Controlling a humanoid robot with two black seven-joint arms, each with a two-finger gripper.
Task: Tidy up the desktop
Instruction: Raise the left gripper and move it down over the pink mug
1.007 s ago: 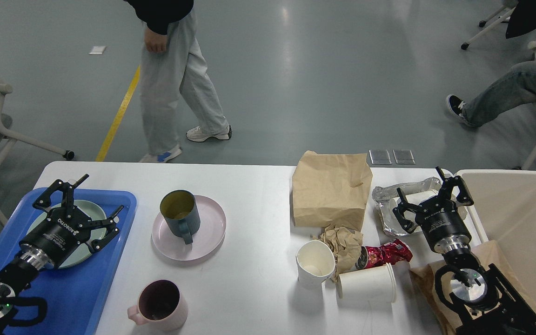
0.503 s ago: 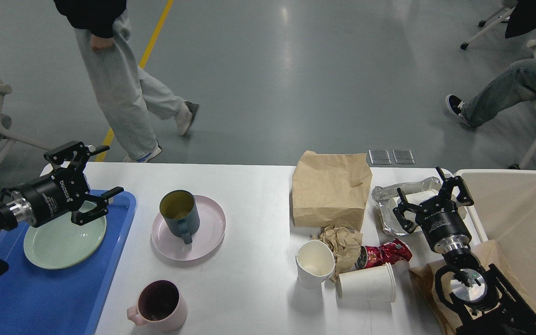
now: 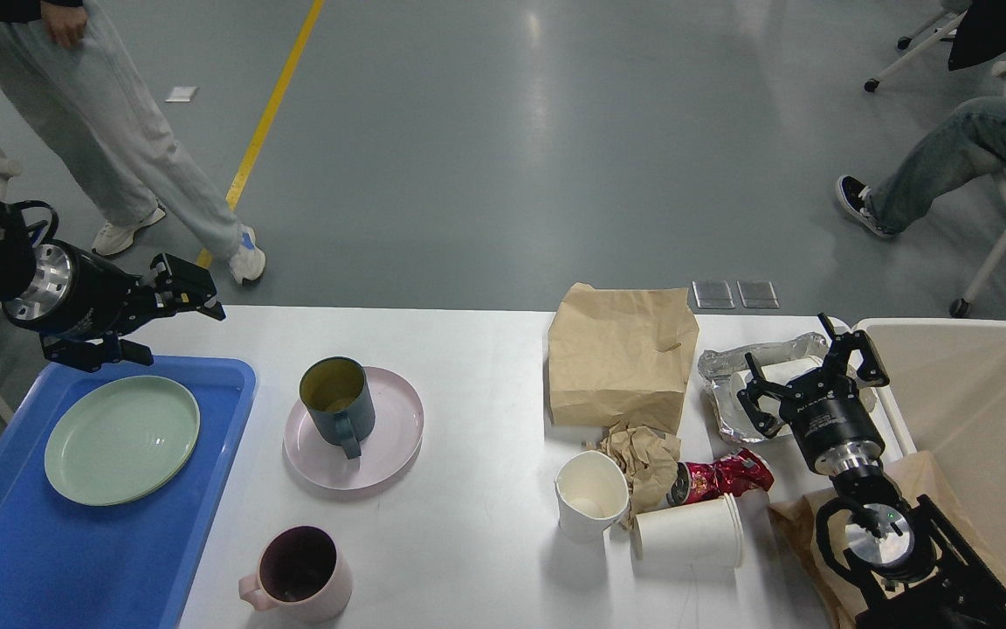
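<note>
White bench [image 3: 477,367] is spanning the view, trash lying at 3 o'clock, dishes at 9. Left gripper [image 3: 173,316] is hovering above the tray's [image 3: 206,489] far edge, jaws released. Right gripper [image 3: 804,377] is hanging over foil [image 3: 726,367], jaws released, grasping nothing.

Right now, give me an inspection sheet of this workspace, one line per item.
Surface: white desktop, crowded on its right half.
Job's things: green plate in blue tray; teal mug on pink plate; pink mug at near edge.
Clutter: brown paper bag, crumpled paper, two paper cups, red wrapper, foil container; cream bin at right.
Grippers: left gripper open, empty, above the tray's far edge; right gripper open over the foil.
Cables: black one looped at the left gripper's wrist.
Surroundings: person walking, another seated.
</note>
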